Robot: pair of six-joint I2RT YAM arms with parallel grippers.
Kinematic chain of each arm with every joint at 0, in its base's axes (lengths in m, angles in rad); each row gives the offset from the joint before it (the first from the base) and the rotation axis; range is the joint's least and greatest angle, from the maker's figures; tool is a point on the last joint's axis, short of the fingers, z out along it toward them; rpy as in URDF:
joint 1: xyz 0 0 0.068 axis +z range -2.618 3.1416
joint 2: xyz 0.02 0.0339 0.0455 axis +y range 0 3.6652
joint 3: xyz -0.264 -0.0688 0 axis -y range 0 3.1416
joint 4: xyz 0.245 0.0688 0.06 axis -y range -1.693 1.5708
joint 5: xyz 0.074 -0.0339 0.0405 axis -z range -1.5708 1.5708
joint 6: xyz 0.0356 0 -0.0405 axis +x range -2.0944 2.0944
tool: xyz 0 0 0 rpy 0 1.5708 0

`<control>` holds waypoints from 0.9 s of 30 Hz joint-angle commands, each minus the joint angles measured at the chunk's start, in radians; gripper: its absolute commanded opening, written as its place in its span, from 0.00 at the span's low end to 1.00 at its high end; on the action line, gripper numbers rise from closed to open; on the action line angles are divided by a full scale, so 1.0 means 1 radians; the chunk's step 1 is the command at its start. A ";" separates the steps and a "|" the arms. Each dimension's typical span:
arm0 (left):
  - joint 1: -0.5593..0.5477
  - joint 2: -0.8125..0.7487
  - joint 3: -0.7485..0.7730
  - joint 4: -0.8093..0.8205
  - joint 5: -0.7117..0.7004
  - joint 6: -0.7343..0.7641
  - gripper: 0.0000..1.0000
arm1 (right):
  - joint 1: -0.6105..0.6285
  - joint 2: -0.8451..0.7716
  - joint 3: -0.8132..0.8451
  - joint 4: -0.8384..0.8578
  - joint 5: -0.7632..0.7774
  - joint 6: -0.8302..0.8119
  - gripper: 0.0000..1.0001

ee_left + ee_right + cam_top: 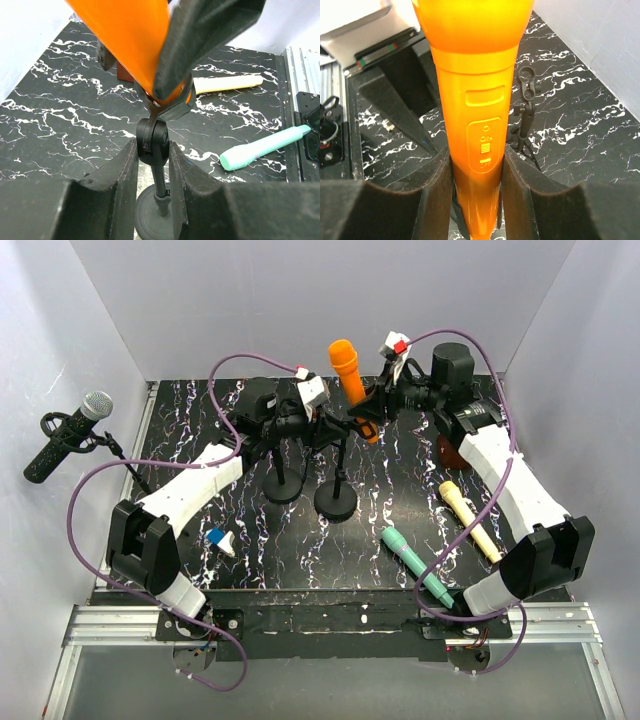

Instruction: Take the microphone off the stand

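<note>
1. The right gripper (476, 157) is clamped on the orange microphone (470, 60), at upper centre of the overhead view.
2. The left gripper (152, 148) pinches the stand (161, 186) at its joint, directly below the microphone.

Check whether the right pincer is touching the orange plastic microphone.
Touching. The right wrist view shows both pads of the right pincer pressed against the orange plastic microphone, no gap.
</note>
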 commanded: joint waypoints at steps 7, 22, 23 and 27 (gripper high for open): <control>-0.010 -0.083 -0.120 -0.045 -0.089 0.064 0.00 | -0.141 -0.068 0.171 0.138 0.103 0.218 0.01; -0.010 -0.106 -0.065 -0.080 -0.143 0.057 0.63 | -0.201 -0.220 -0.268 -0.401 0.344 -0.331 0.01; -0.012 -0.110 -0.066 -0.083 -0.148 0.059 0.64 | -0.201 -0.205 -0.283 -0.446 0.378 -0.338 0.01; -0.010 -0.128 -0.063 -0.089 -0.171 0.059 0.66 | -0.201 -0.133 -0.380 -0.544 0.522 -0.313 0.01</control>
